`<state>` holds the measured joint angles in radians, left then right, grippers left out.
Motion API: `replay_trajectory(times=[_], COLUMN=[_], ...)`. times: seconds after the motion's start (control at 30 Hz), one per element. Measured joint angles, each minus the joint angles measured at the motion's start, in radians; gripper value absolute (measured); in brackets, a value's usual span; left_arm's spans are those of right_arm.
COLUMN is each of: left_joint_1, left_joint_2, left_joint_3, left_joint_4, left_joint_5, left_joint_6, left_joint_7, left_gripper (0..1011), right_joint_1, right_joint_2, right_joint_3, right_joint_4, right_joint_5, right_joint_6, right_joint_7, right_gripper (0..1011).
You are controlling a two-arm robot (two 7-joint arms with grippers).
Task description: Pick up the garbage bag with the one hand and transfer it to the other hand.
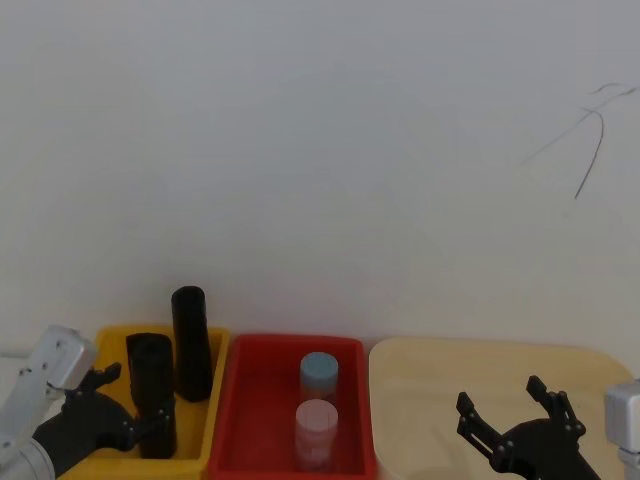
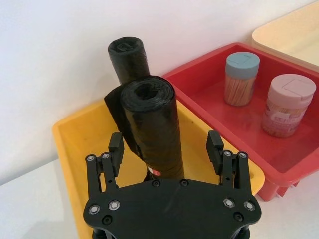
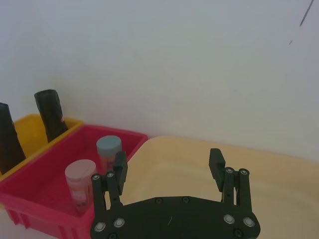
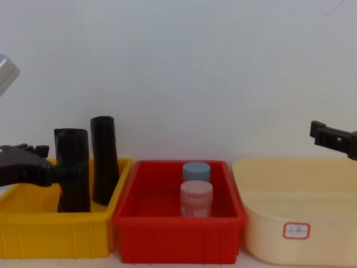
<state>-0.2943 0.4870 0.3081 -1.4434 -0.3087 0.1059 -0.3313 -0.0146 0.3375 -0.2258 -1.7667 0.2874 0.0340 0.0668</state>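
Black garbage bag roll (image 2: pixel 152 129) is standing upright in the yellow bin (image 2: pixel 75 144), sitting right between the spread fingers of the left gripper (image 2: pixel 165 143), not pinched yet. Meanwhile the right gripper (image 3: pixel 168 163) is hovering open over the beige tub (image 3: pixel 279 169), well apart

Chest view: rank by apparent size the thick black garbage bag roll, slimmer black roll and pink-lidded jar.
1-2. thick glossy black garbage bag roll, slimmer black roll: heights alike; slimmer stands farther back, so unranked.
3. pink-lidded jar.

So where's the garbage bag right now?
The garbage bag stands in the yellow bin, head view's lower left, beside the slimmer roll, between the left tool's open fingers.
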Motion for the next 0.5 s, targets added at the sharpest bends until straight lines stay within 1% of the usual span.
replay_trajectory(times=[0.3,0.5], left_joint_1=[0.014,0.016], left_joint_2=[0.000,-0.001], left_joint_3=[-0.023,-0.030], left_joint_4=[-0.011,-0.015], left_joint_5=[-0.001,0.001], left_joint_6=[0.003,0.002], left_joint_7=[0.007,0.008], left_gripper=[1002,1001], right_joint_1=[0.000,0.000], right_joint_2=[0.000,0.000], right_joint_3=[0.000,0.000], right_joint_4=[0.000,0.000], right_joint_5=[0.000,0.000], right_joint_6=[0.000,0.000], right_joint_7=[0.000,0.000], right_gripper=[1001,1001])
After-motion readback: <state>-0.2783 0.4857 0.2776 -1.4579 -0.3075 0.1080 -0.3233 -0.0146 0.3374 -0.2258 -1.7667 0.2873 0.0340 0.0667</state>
